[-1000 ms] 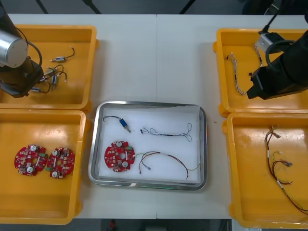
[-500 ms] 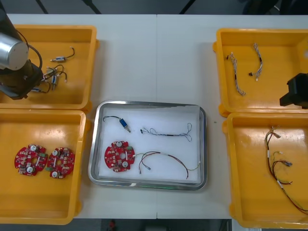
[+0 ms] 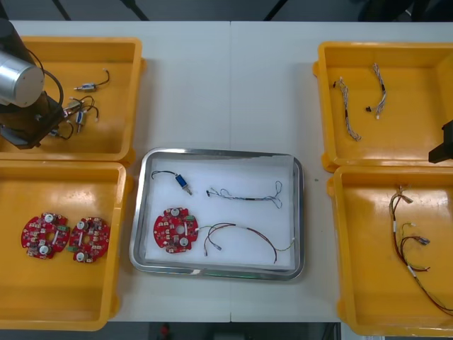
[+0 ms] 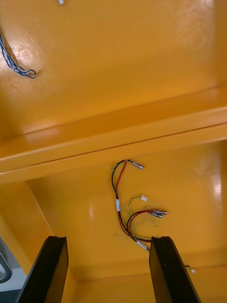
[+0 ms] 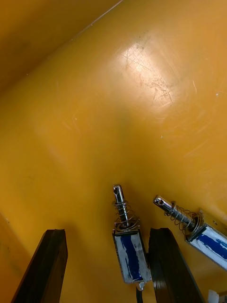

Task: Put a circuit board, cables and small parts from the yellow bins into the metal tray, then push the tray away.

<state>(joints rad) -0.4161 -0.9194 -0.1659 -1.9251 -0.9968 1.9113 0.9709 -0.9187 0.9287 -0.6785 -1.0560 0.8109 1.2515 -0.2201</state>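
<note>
the metal tray [image 3: 216, 151], with a circuit board [image 3: 175, 229] and cables [image 3: 244, 193] inside, lies between my two tools, well apart from both. left tool [image 5: 108, 232]: fingers apart over a yellow bin [image 5: 94, 118], a small metal part [image 5: 128, 251] under the gap. right tool [image 4: 108, 239]: fingers apart, a red and yellow cable [image 4: 117, 203] just ahead.

left arm [image 3: 25, 99]: brushed silver cylindrical joint, black wrist housing, looping black cable | right arm [image 3: 446, 146]: black angular housing | left fingers [image 5: 51, 267], right fingers [image 4: 50, 270]: flat matte-black bars
</note>
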